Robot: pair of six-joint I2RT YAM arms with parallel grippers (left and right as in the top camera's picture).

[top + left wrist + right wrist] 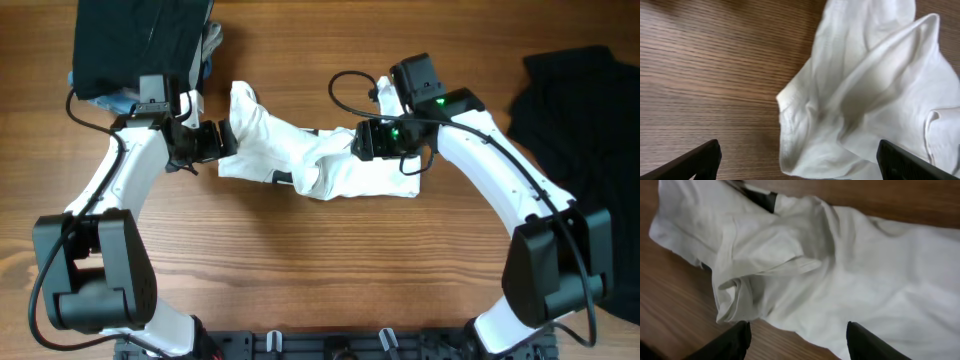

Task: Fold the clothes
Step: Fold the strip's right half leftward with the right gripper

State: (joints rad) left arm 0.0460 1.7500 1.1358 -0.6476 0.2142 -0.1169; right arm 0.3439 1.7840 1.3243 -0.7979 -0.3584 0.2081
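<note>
Released on both sides. Left jaws spread to the full, right jaws parted, nothing pinched by either. Between and just ahead of the left jaws, a rumpled end of the white T-shirt [865, 100], loose on the counter [710, 70]. Under and ahead of the right jaws, the other end, creased, with a patch of black print [762, 199] at the far edge. Between the two pairs of jaws, one long crumpled band, gathered lengthwise but neither flat nor square. Judged partway at best: perhaps a first fold laid. Smoothing, crosswise folds and a tidy bundle not yet done. Farther out, beyond the left jaws, a dark pile of clothes [140, 45]. Well past the right jaws, a black garment [580, 100].
</note>
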